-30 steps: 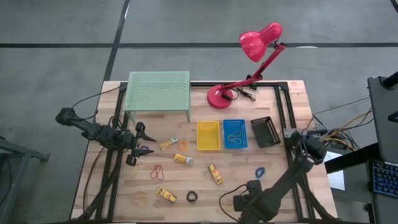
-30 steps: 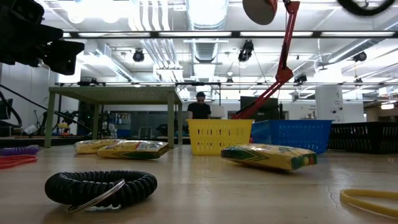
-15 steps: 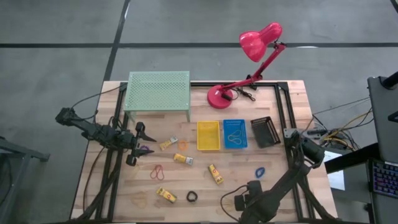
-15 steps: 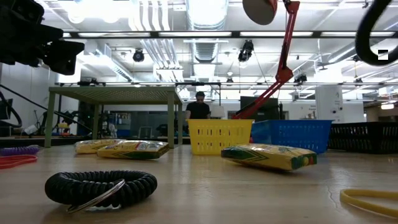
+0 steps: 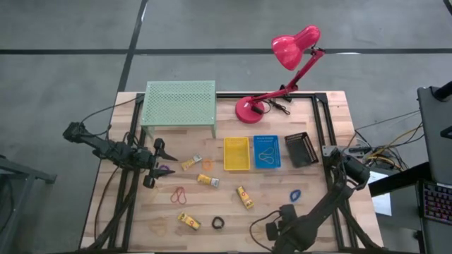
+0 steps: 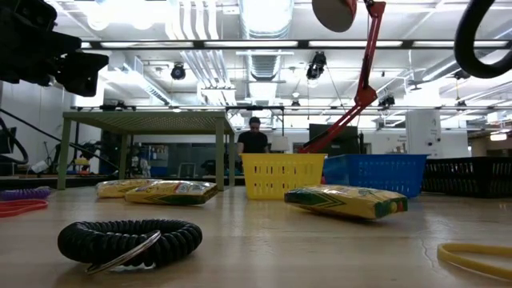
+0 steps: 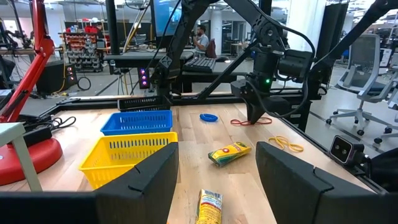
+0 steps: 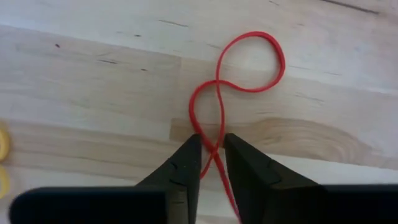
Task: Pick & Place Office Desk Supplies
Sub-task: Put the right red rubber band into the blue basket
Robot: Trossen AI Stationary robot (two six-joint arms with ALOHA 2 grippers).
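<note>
A red rubber band point(image 8: 249, 59), twisted into a figure eight, lies flat on the wood near the table's near edge. My right gripper point(image 8: 211, 146) stands over it, pointing down, nearly shut across its crossing; the left wrist view shows the right gripper point(image 7: 255, 115) on the band point(image 7: 252, 121). My left gripper point(image 5: 157, 164) hovers open at the table's left, above a purple ring point(image 5: 164, 170). Yellow packets point(image 5: 207, 181) point(image 5: 244, 197), a black coil ring point(image 6: 132, 238), a blue ring point(image 5: 294, 194) and red loops point(image 5: 180, 195) lie scattered about. My right gripper pinches the red rubber band where its two strands cross point(image 8: 210, 134), one finger on each side, coming from above and pointing down. The band's loop point(image 8: 273, 62) lies flat and slack on the table beyond the fingertips.
Yellow basket point(image 5: 236, 154), blue basket point(image 5: 266, 151) and black basket point(image 5: 300, 149) stand in a row mid-table. The pale green mesh shelf point(image 5: 179, 106) and the pink-red lamp point(image 5: 248, 108) stand along the far edge. A person stands in the room behind the table.
My right arm has shifted slightly toward the table's near-left, and a dark cable loop has swung into the low view's upper right. The things on the table have kept still.
</note>
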